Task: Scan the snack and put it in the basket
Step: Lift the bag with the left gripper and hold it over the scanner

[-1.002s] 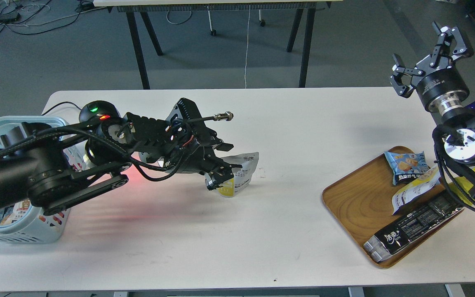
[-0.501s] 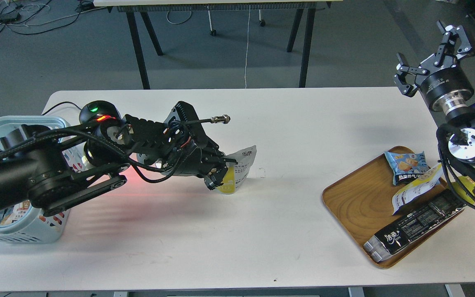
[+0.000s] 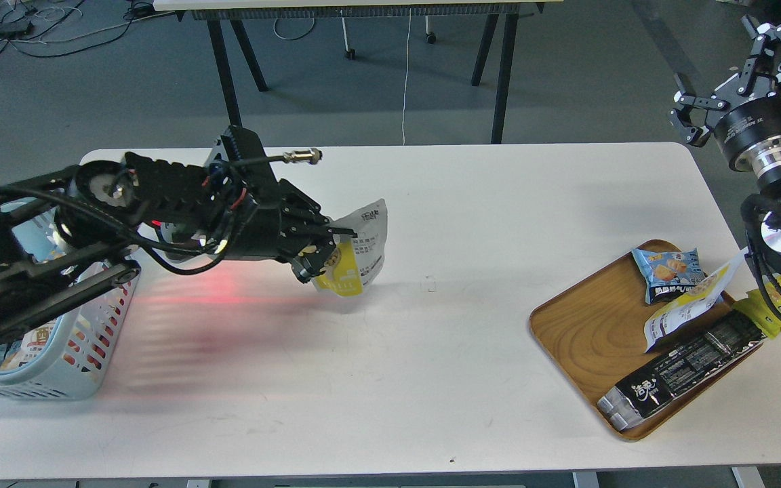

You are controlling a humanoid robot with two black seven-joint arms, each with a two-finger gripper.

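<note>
The snack (image 3: 358, 254), a yellow-and-white pouch with printed text, hangs in my left gripper (image 3: 326, 247), which is shut on it and holds it above the white table, left of centre. The pale blue basket (image 3: 68, 369) stands at the table's left edge, partly hidden behind my left arm, with several packets inside. My right gripper (image 3: 726, 64) is open and empty, raised high beyond the table's far right corner.
A wooden tray (image 3: 584, 339) at the right holds a pale blue packet (image 3: 668, 271), a white pouch with yellow edge (image 3: 689, 305) and a long black packet (image 3: 685, 373). Red scanner light falls on the table (image 3: 431, 379) below my left arm. A second table's legs stand behind.
My left gripper lifted the snack off the table and carried it left and up towards the basket. My right arm rose and drew back to the right.
</note>
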